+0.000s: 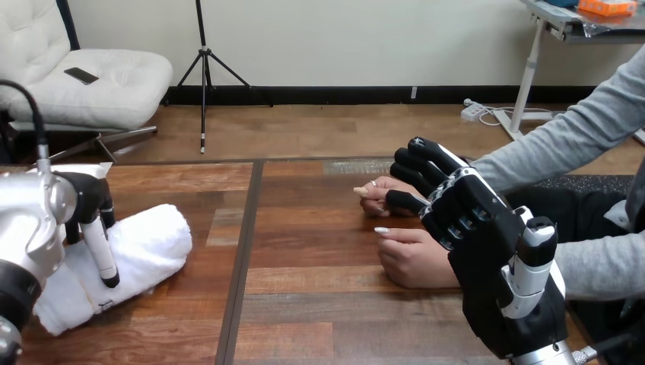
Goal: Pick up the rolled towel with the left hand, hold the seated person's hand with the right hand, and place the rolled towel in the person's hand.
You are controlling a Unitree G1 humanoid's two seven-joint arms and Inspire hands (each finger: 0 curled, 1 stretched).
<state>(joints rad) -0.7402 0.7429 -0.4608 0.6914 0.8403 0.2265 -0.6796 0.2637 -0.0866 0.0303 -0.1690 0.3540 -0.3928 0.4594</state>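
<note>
Left hand (87,199) lay over the rolled towel (152,239) beneath it, grip unclear, and should close mid-roll before lifting; right hand (471,228) held open above the person's hand (375,188).

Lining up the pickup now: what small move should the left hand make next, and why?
The left hand rests on the rolled towel, its fingers straight across it, and the towel lies on the table, not yet gripped. So I would probably curl those fingers round the towel before any lift.
</note>
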